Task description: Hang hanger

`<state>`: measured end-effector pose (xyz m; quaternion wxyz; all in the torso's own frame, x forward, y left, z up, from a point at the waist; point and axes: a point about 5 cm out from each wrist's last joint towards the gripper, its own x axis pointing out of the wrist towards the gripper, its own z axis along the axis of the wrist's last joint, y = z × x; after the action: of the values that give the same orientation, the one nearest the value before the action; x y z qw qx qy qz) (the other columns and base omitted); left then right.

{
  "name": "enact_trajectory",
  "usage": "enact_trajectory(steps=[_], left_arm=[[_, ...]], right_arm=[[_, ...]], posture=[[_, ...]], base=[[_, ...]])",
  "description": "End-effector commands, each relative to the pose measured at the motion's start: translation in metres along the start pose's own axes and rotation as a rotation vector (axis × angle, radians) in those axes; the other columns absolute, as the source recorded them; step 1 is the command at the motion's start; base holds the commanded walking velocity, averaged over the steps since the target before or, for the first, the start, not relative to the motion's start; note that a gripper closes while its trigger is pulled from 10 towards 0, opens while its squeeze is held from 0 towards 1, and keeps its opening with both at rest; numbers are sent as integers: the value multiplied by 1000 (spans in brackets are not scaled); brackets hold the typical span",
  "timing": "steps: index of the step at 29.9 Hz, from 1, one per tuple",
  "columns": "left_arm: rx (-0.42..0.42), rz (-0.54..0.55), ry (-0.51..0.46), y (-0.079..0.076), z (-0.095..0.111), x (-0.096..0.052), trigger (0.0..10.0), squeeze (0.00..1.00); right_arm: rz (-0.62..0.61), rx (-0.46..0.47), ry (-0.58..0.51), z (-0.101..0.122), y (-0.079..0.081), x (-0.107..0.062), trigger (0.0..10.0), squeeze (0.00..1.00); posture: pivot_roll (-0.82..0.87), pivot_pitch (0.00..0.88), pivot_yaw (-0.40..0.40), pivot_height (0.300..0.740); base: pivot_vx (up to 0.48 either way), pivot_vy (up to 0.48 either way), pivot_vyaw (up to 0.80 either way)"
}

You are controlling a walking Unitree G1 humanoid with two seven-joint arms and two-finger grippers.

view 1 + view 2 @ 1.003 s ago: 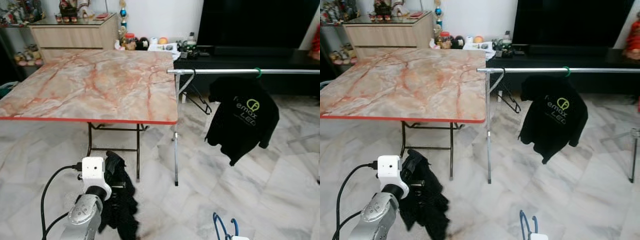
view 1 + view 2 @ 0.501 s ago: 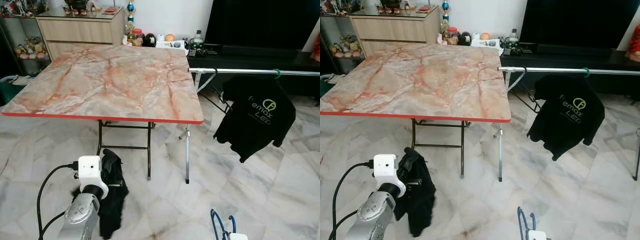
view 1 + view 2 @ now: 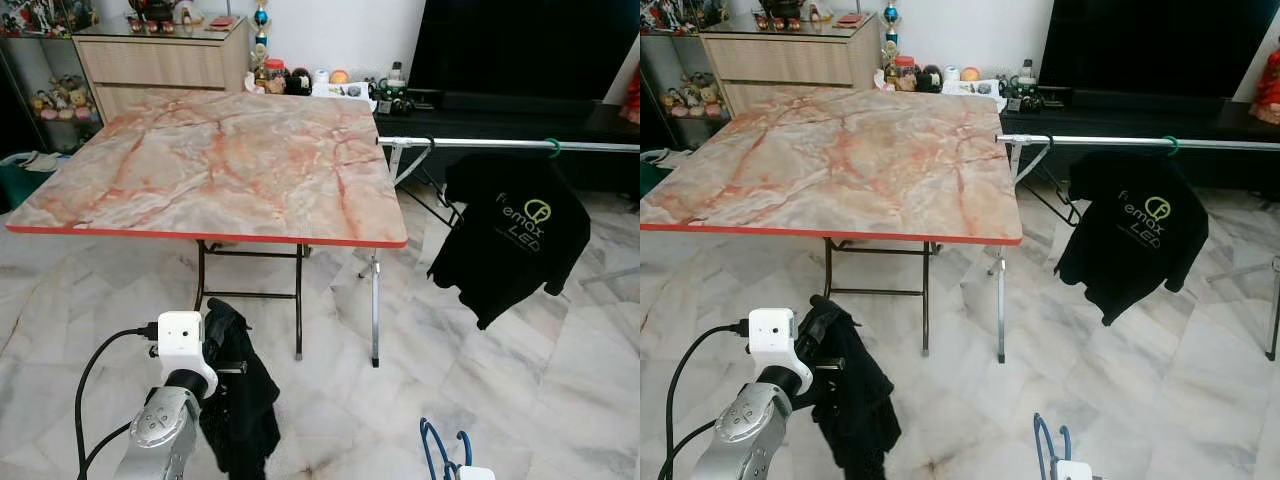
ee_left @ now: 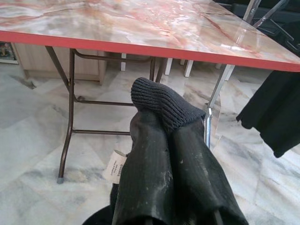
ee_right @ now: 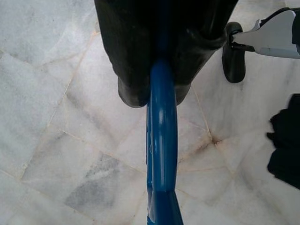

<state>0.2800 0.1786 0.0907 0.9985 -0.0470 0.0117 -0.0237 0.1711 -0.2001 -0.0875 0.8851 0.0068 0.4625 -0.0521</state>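
- Right gripper (image 5: 161, 70) sits low at the robot's right side, its two black fingers (image 5: 126, 56) closed on a blue hanger (image 5: 161, 154), with the plastic bar running out between them over the marble floor (image 5: 56, 140).
- Left gripper (image 4: 171, 187) is clamped on a black garment (image 3: 240, 400), whose ribbed cuff (image 4: 164, 103) sticks out past the fingertips; the rest dangles low at the robot's left side.
- Blue hanger loops show at the bottom edge of the head view (image 3: 442, 455), well apart from the rail (image 3: 500, 144).
- Judged from this, the task is at an early stage: the hanger is held, but it is not yet on the rail and the garment is not on it.
- Ahead to the right, the rail carries a black T-shirt (image 3: 510, 235) on a green hook (image 3: 551, 148), with an empty black hanger between it and the marble-top table (image 3: 220, 165).
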Motion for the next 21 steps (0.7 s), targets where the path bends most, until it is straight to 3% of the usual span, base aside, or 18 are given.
enact_trajectory(steps=[1,6,21], left_arm=[[19,-24,-49,-5,13,4,10000,0],[19,-27,-50,-5,13,4,10000,0],[11,-38,-57,-7,14,4,10000,0]], right_arm=[[-6,6,-10,3,-3,0,10000,0],[-5,4,-9,2,-2,0,10000,0],[-4,-4,-11,3,-3,0,10000,0]], posture=[[176,0,-29,740],[176,1,-29,740],[177,0,-30,740]], base=[[0,0,0],[0,0,0],[296,0,0]])
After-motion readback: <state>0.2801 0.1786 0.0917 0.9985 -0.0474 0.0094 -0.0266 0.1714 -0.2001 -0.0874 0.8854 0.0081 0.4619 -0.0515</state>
